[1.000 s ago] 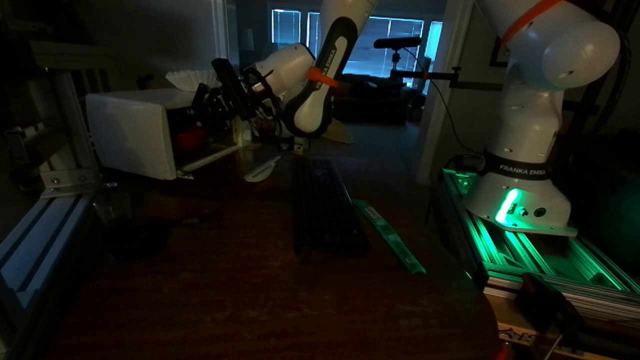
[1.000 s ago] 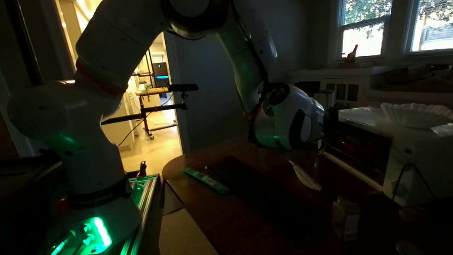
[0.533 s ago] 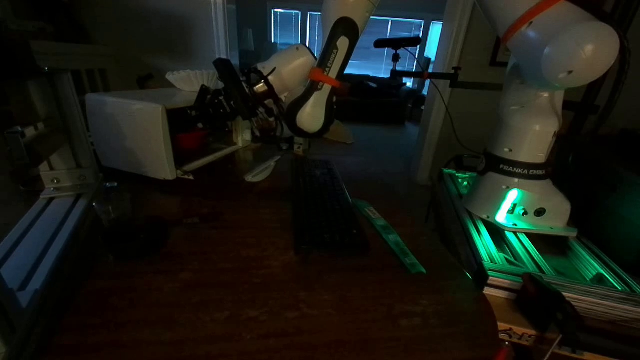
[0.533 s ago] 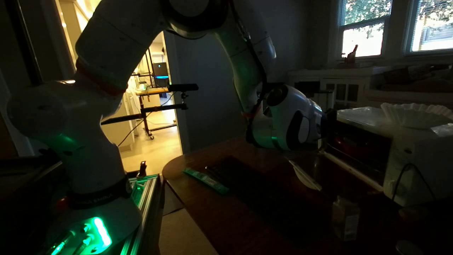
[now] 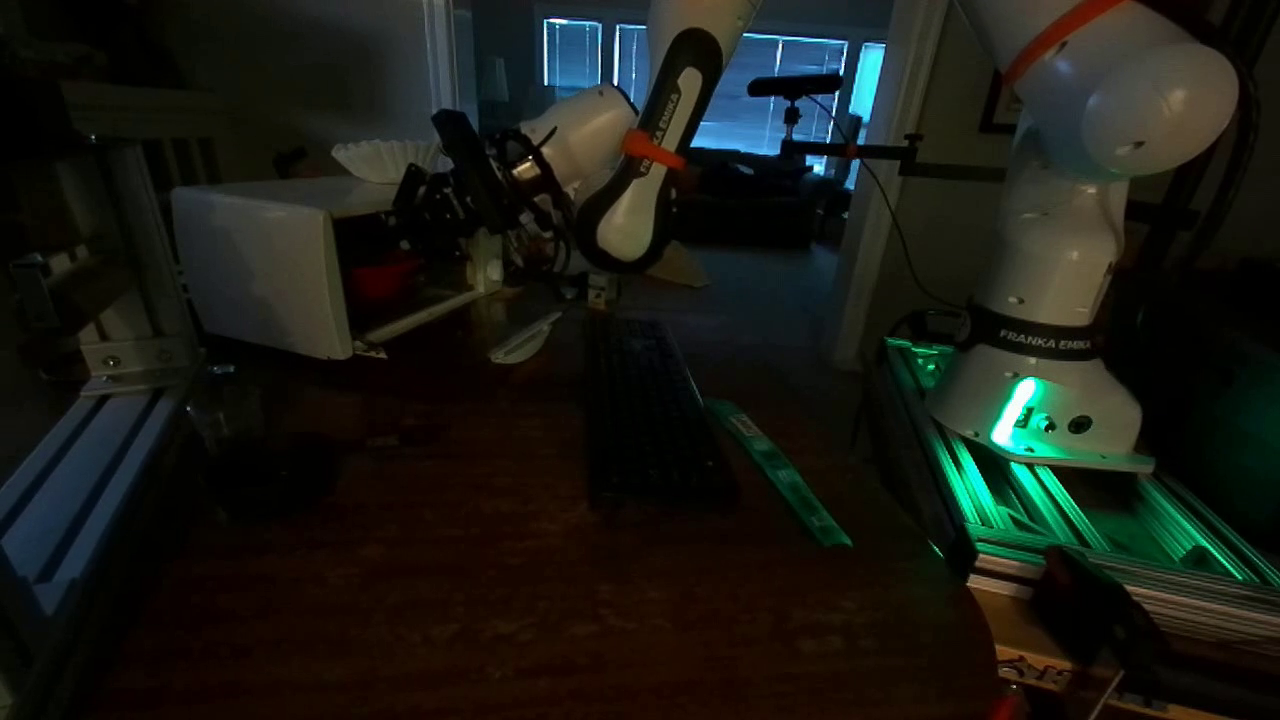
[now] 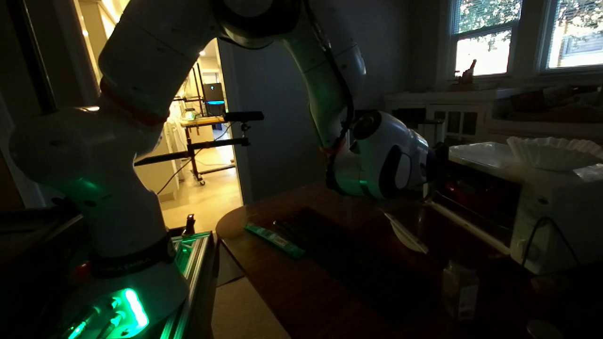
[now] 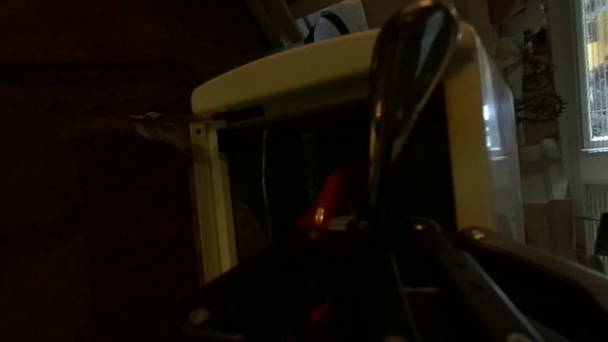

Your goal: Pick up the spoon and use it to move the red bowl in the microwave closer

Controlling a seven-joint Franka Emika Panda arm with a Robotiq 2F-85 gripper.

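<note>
"Red bowl (image 5: pixel 385 278): where do you have it?"

"Inside your white microwave (image 5: pixel 265 270), dimly visible in both exterior views."

"And your gripper (image 7: pixel 384 228)?"

"Jaws pinched together on the shiny spoon (image 7: pixel 405 78), which shows against the microwave's mouth in the wrist view; contact with the bowl, you cannot tell."

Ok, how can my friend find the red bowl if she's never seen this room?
On the brown table, find the big white microwave with a frilly white thing on top. Look through its open front into the dark inside. The red bowl is in there, and its red colour sets it apart from the dark around it and the microwave's white outside.
</note>
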